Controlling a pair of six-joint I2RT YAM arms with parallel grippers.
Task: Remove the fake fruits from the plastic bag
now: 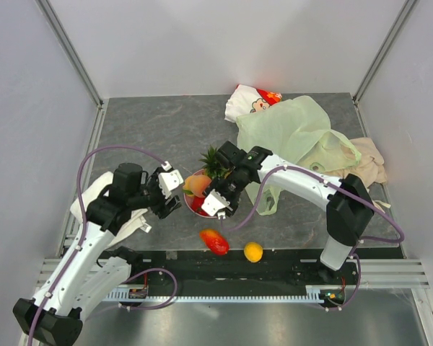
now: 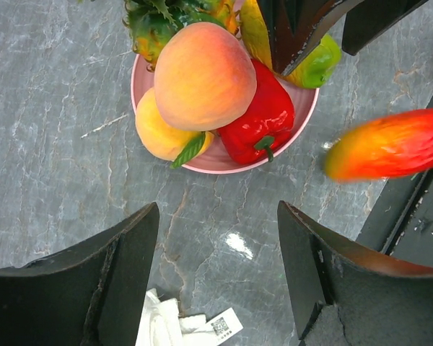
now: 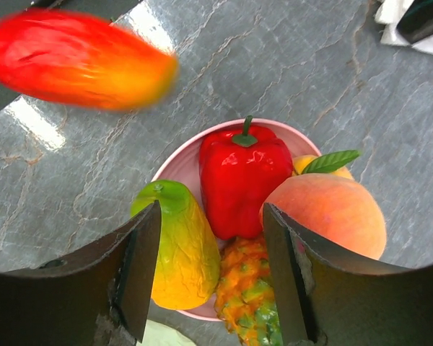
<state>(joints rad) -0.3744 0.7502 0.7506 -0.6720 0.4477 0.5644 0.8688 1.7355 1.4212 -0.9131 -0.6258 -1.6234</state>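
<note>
Our left gripper is open with nothing in it, and its two dark fingers are spread wide. The pink plate sits close by at its 3 o'clock on the grey, stone-look desk. Many of the fake fruits are piled on the plate: a round smooth peach, a yellow fruit with a green leaf, a bumpy pineapple, a shiny red pepper and a green and yellow mango. They all look hard and slippery, like plastic.

Our right gripper hangs right over the plate. It is open too and holds nothing.

In the top view, a red and yellow mango lies on the desk at 6 o'clock from the plate. It is long, and it points from 10 o'clock to 4 o'clock. It looks blurry in both wrist views. A small round orange lies just to its right.

The plastic bag is thin, pale green and crumpled. It lies at 2 o'clock from the right gripper, so the right arm is much nearer to it. We cannot tell if any fruit is left inside. If one is, we think the right arm should reach that way.

A white and red pouch touches the bag at its 11 o'clock, and a soft beige cloth lies at its 3 o'clock.
</note>
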